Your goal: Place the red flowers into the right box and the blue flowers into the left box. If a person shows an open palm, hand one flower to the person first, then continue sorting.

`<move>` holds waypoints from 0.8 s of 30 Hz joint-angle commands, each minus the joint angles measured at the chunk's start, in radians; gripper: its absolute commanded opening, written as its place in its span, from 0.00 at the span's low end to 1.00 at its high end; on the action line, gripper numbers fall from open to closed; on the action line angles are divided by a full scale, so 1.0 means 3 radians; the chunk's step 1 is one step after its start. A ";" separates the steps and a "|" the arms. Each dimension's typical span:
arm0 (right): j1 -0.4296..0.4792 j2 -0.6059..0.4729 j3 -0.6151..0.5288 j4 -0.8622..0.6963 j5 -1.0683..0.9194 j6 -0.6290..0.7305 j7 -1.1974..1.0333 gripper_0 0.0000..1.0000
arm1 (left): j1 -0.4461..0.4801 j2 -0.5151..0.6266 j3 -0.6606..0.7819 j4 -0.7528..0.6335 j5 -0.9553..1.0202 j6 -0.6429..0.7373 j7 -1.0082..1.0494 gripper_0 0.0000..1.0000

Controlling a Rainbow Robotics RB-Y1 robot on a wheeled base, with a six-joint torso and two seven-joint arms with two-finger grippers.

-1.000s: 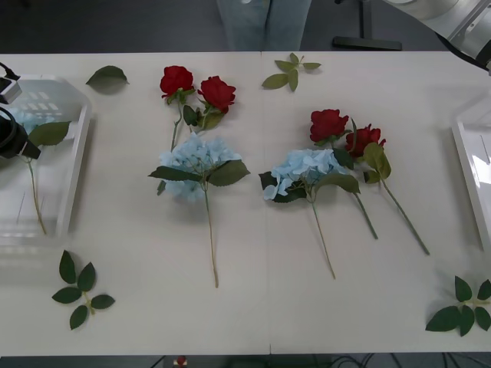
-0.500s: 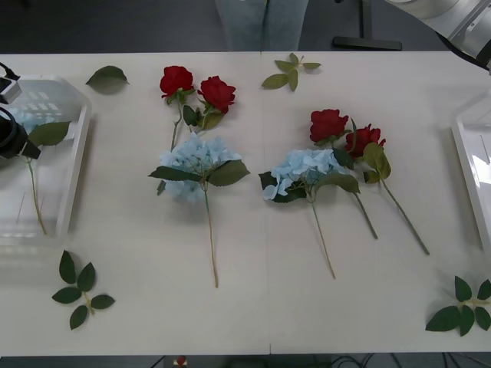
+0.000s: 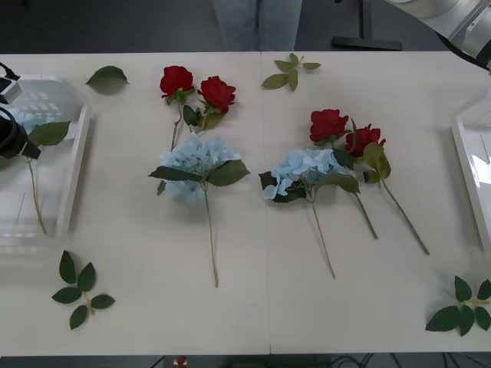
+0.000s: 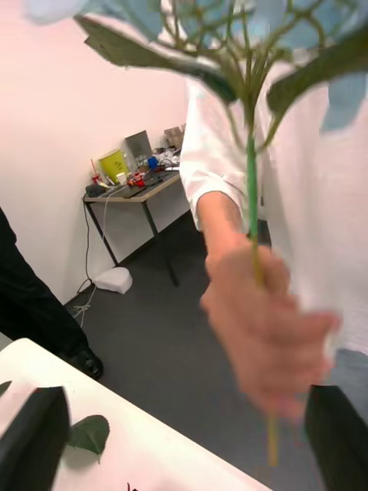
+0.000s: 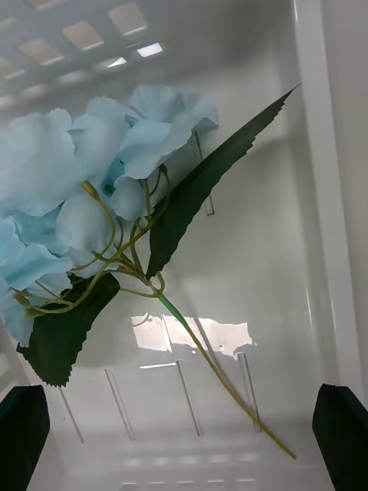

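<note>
The left pincer (image 5: pixel 184 453) hovers over the left box (image 3: pixel 77 165) with fingers spread wide, holding nothing — one blue flower (image 5: pixel 92 207) lies in the box beneath it. The right pincer (image 4: pixel 184 460) is raised off the tabletop (image 3: pixel 253 299), fingers parted and empty. Beyond it a person's hand (image 4: pixel 264 337) grips another blue flower's stem (image 4: pixel 253 199). Red flowers (image 3: pixel 196 90) lie mid-table.

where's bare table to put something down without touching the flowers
The near strip of the table between the two leaf sprigs is bare, as is the stretch between the left box and the left blue flower. The middle is crowded: red flowers and blue flowers overlap.
</note>
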 commanded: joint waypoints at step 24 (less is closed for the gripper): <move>-0.0082 -0.0587 -0.0731 -0.0082 -0.0318 0.2155 -0.0227 1.00 | -0.0227 0.0041 0.0038 -0.0034 0.0036 0.0288 -0.0048 1.00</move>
